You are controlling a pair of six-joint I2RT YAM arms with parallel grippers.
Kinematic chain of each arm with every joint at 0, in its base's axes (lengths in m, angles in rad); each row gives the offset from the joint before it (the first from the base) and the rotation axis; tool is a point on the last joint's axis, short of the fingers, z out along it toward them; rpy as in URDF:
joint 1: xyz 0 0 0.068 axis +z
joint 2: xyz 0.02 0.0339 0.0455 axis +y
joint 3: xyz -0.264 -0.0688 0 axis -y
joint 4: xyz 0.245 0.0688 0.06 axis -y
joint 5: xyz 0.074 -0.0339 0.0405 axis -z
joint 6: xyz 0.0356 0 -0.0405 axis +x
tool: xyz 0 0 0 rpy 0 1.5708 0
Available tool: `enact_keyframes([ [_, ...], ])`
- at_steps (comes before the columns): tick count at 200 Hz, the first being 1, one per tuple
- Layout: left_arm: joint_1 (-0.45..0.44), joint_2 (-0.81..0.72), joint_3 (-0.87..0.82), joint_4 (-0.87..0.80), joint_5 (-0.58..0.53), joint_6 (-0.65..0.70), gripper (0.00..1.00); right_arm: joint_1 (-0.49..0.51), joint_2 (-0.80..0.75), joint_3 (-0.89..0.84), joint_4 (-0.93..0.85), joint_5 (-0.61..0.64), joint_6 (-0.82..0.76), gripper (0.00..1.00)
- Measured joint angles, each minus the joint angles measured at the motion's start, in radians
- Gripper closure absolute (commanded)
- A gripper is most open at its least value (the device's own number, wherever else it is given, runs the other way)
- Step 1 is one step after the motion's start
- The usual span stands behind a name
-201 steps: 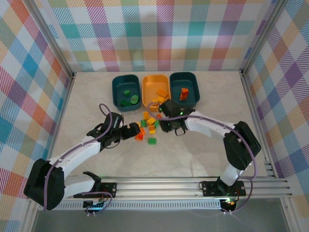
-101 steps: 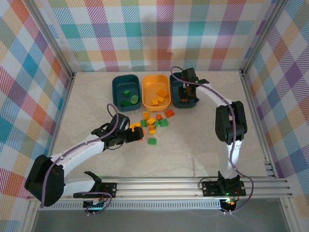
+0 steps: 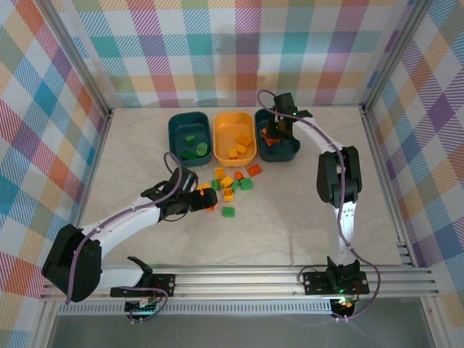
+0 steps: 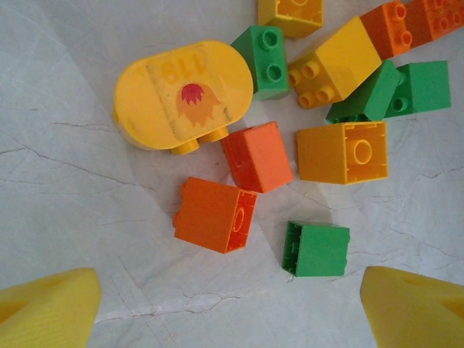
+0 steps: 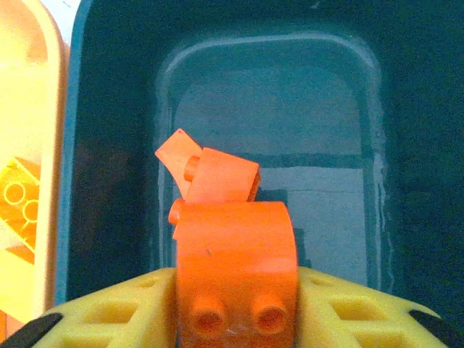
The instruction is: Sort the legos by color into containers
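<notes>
Pincers, two; tubs, three; legos, sorted and loose.

1. Right pincer [image 5: 235,312]: letting go of an orange brick [image 5: 235,250], studs facing the wrist camera, its sides flush against both yellow fingers [image 5: 109,319]. The right teal tub [image 5: 109,181] lies under and ahead of it. Small orange pieces [image 5: 217,174] lie just beyond that brick. Past them the tub floor is bare up to the far wall and across to the right wall. To the pincer's left is the rim of the yellow-orange tub [image 5: 36,109], close beside the teal rim, with a yellow brick [image 5: 22,196] inside.

2. Left pincer [image 4: 232,308]: released, yellow fingertips [image 4: 51,308] spread wide, with only bare marbled table [image 4: 72,188] between them. Just ahead lie a second orange brick [image 4: 214,215] and, toward the right fingertip, a green brick [image 4: 315,249], apart from each other. Beyond these the loose pile [image 3: 230,183] packs closer, in orange, yellow and green, with several pieces touching. Left of the pile the table is open.

3. Left teal tub [image 3: 177,134]: well ahead of the left pincer, beyond the pile, holding green pieces [image 3: 194,148].

4. Room: the table is bare behind both pincers back to the near rail [image 3: 290,279] and to the right of the pile. Plaid walls [image 3: 232,51] close in three sides.

5. Markings: a rounded yellow piece [image 4: 185,94], ahead-left of the left pincer, bears a red flame-like emblem and faint pale digits, a 9 with two 1s.
</notes>
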Motion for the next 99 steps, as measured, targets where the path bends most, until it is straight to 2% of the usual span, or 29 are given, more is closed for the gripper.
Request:
enact_keyframes([
  [26, 0.0, 0.002, 0.002, 0.0, 0.0, 0.0, 0.07, 0.0, 0.007, -0.002, -0.013, -0.001, -0.008, 0.46],
  [60, 0.0, 0.002, 0.008, 0.0, 0.003, 0.0, 0.07, 0.0, -0.005, -0.023, -0.005, -0.001, -0.013, 0.45],
  [80, -0.006, 0.002, 0.016, 0.0, 0.011, 0.0, 0.09, 0.0, -0.069, -0.106, 0.008, -0.006, -0.011, 0.45],
  [99, -0.032, 0.024, 0.035, -0.007, 0.004, 0.001, 0.12, 0.013, -0.2, -0.242, 0.037, -0.013, 0.005, 0.44],
])
